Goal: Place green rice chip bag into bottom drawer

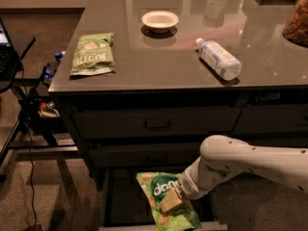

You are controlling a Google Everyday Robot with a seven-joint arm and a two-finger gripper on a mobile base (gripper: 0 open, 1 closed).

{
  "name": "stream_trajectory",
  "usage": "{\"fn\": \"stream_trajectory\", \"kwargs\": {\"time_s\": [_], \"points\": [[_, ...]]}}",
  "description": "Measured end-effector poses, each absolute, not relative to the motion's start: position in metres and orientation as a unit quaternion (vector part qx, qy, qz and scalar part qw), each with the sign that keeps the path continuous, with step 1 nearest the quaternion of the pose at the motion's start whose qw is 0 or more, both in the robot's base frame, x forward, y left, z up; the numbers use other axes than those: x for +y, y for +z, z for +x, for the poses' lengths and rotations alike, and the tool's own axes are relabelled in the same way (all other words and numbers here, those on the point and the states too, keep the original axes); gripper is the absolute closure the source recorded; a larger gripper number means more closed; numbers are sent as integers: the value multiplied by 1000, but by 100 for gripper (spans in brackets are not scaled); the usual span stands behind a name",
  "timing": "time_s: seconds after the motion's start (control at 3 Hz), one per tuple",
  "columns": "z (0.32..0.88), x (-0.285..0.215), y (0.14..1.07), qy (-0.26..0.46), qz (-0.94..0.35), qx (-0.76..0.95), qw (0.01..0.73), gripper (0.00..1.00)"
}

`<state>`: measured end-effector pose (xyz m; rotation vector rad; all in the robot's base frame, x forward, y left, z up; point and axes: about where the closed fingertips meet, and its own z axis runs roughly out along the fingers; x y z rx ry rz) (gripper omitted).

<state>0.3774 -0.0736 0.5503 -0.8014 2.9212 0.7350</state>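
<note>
Low in the middle, the tan tool [172,201] pinches the bright green crinkly chip bag [161,189] over the open dark grey bottom drawer [122,202] so it can drop in.

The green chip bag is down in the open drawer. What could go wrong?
The green rice chip bag lies tilted, with its lower end close to the pale front edge of the bottom drawer. It may poke over the edge and get pinched when the drawer shuts. The gripper sits right on the bag, so pulling away might drag the bag back out.
</note>
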Motion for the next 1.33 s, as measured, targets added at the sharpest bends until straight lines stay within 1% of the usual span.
{"fn": "stream_trajectory", "kwargs": {"time_s": [0.33, 0.67, 1.0, 1.33], "points": [[366, -101, 501, 245, -221, 944, 13, 100], [366, -101, 501, 245, -221, 944, 13, 100], [374, -103, 478, 251, -207, 946, 11, 100], [399, -105, 427, 260, -183, 948, 8, 100]]}}
